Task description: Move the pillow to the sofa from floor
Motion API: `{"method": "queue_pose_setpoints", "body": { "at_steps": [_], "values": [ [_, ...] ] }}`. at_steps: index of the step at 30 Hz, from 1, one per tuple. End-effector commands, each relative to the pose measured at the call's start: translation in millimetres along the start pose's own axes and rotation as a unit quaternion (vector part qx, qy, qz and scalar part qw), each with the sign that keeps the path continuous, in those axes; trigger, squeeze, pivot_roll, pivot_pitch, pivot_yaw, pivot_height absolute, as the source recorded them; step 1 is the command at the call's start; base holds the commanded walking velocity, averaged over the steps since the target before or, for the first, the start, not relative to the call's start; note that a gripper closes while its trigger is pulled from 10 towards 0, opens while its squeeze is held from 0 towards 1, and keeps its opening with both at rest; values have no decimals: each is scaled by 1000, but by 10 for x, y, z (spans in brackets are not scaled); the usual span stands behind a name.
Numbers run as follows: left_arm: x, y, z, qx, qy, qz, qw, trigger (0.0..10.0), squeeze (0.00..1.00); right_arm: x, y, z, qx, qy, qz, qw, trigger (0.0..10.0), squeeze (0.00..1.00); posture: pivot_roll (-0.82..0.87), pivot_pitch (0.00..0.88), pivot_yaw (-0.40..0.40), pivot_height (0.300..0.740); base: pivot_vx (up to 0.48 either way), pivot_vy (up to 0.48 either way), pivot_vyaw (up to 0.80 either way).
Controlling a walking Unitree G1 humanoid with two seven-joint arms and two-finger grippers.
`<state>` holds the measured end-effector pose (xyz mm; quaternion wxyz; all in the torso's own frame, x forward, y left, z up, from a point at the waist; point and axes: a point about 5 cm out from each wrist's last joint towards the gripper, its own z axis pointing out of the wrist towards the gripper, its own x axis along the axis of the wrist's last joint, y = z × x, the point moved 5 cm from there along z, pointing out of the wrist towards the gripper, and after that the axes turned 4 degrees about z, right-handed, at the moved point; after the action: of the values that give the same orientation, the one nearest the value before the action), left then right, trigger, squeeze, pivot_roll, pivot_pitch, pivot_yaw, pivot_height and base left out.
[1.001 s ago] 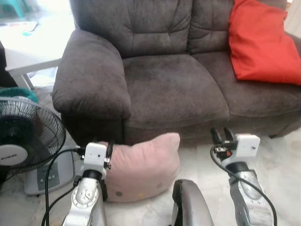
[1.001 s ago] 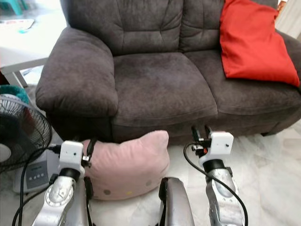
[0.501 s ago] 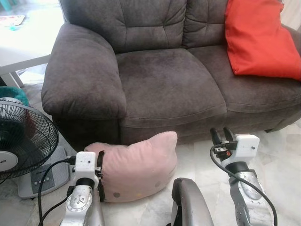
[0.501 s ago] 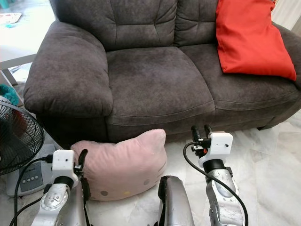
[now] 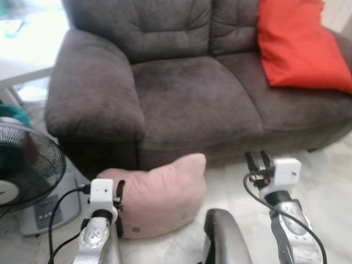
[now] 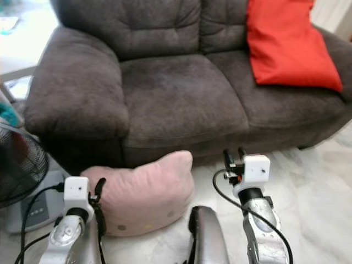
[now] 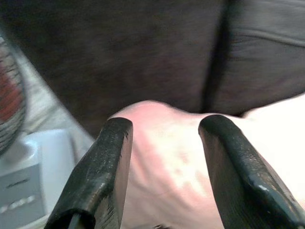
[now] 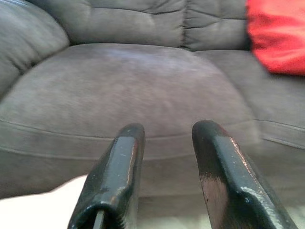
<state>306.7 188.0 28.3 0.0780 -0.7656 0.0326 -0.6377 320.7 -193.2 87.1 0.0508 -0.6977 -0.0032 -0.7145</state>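
1. Pillow (image 5: pixel 159 201), pink, lies on the floor against the sofa (image 5: pixel 192 104) front, not yet lifted.
2. Left gripper (image 7: pixel 164 167) has dropped beside the pillow's left end since a second ago; fingers spread, the corner between them, not clamped.
3. Right gripper (image 5: pixel 257 162) is unchanged, fingers apart, holding nothing, right of the pillow.
4. Judgement: grasp is imminent.

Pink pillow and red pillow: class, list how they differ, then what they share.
The pink pillow lies on the floor against the sofa's front; the red pillow leans on the sofa's backrest. The pink one is pale with small dots, the red one plain and bright. Both are soft cushions.
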Motion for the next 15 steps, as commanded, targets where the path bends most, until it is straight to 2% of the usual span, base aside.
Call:
{"method": "queue_pose_setpoints", "body": {
  "at_steps": [1,10,11,15],
  "values": [
    [-14,9,-3,-6,-1,-2,1000,10000,0,11,58,-9,-8,1,3,1000,10000,0,28,51,-84,466,472,0,0],
    [-10,25,2,-11,0,-1,1000,10000,0,9,42,0,-5,0,1,1000,10000,0,30,51,-84,466,471,0,0],
    [1,56,3,-17,3,-1,1000,10000,0,-6,9,1,5,-5,-13,1000,10000,0,29,51,-84,466,469,0,0],
    [24,86,9,-24,10,-5,1000,10000,0,-10,-10,-4,9,-5,-15,1000,10000,0,29,52,-83,466,411,0,800]
  ]
}}
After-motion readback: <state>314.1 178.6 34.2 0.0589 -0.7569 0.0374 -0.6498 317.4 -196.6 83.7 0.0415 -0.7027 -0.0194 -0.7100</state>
